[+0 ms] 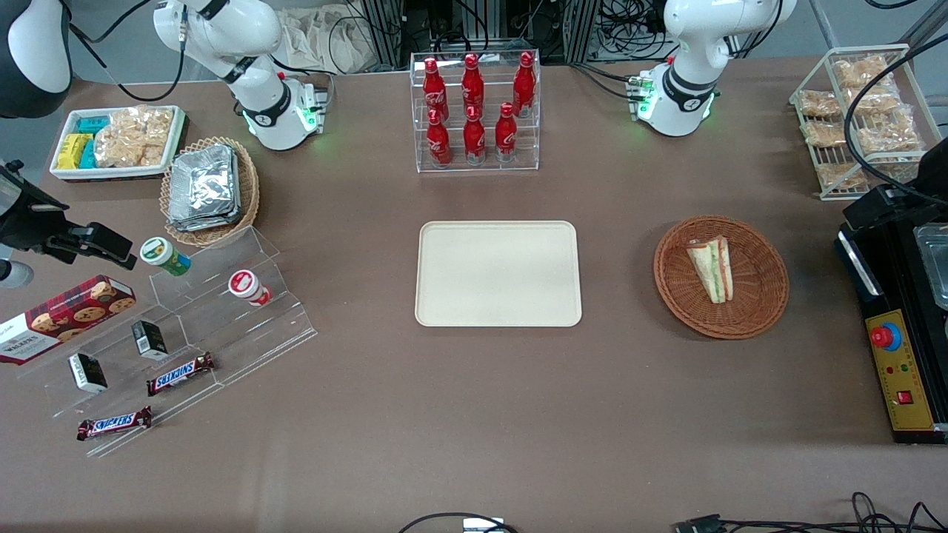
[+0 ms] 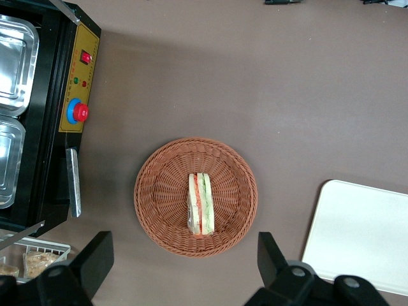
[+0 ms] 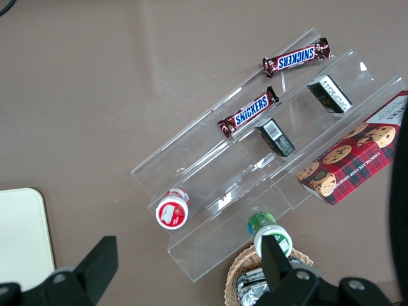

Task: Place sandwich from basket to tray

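High above the basket (image 2: 196,197), the tool (image 2: 185,268) hangs with its fingers (image 2: 95,258) spread wide and nothing between them. On the basket floor the sandwich (image 2: 201,204) stands on its edge, off the wicker rim on every side. A good pick would likely drop straight down over the wedge, closing across its bread faces without squashing the filling. Between the basket and the tray (image 1: 498,273) the counter (image 1: 474,414) lies bare, so the carry looks open. A black machine (image 2: 38,121) stands on the side away from the tray.
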Robot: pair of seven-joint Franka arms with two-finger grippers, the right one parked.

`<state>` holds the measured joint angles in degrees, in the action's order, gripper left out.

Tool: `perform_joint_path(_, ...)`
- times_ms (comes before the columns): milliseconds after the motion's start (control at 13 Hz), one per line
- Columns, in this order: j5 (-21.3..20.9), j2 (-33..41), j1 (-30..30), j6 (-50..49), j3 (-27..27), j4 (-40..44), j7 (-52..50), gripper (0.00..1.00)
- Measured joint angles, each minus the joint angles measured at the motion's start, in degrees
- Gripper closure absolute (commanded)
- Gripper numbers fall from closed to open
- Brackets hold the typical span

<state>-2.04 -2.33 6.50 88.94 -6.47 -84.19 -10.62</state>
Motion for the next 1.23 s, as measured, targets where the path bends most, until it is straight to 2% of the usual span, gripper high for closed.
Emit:
perform_joint_path(846, 0.00, 0.28, 0.00, -3.41, 0.07, -0.04, 0.04, 0.00)
perform_joint_path(1231, 0.08, -1.97, 0.00, -0.45, 0.09, -2.49, -0.17, 0.00)
